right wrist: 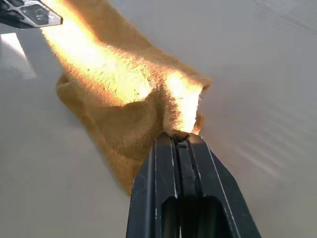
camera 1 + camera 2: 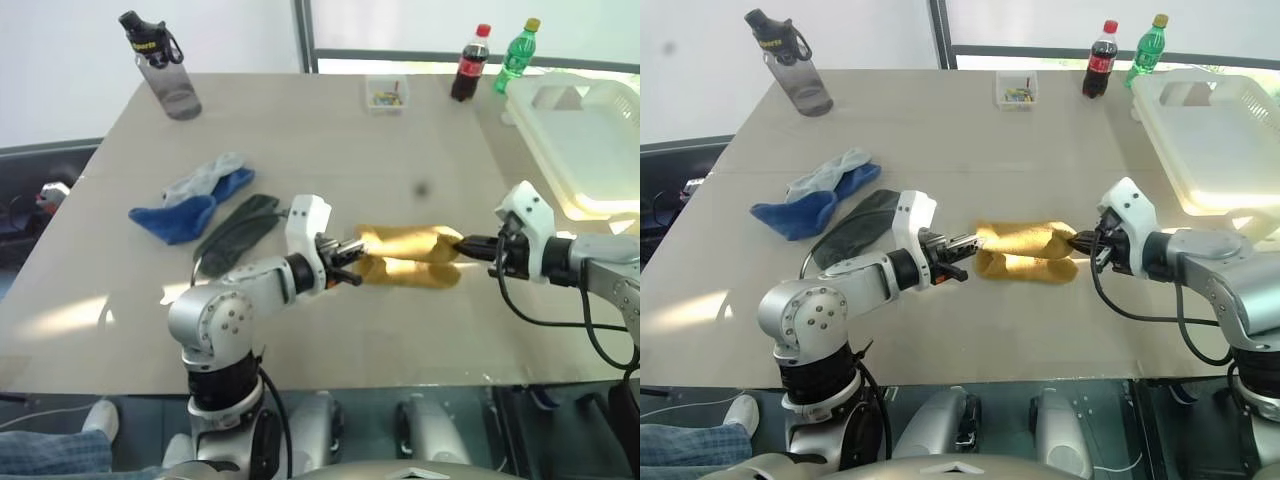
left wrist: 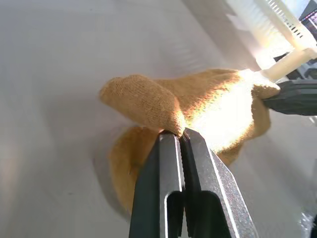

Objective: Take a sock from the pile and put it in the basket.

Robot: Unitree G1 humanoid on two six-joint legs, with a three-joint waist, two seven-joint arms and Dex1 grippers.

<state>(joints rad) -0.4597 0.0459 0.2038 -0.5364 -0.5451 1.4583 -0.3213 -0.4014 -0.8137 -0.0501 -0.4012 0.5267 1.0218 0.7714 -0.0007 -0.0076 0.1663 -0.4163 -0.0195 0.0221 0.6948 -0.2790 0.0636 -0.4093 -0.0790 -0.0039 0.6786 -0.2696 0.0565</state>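
Sock, the mustard yellow one, hangs stretched between both arms: left gripper clenched on one end, right gripper pinching the other, sagging just above the table. The basket sits off past the right gripper, well apart from the pile. Risk as I see it: both pinches only catch a bit of fabric, so a tug could slip one end out and drop it short of the basket.

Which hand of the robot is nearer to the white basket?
Right. The right hand pinches the yellow sock at the end toward the white basket; the left hand pinches the sock's far end, farther from it.
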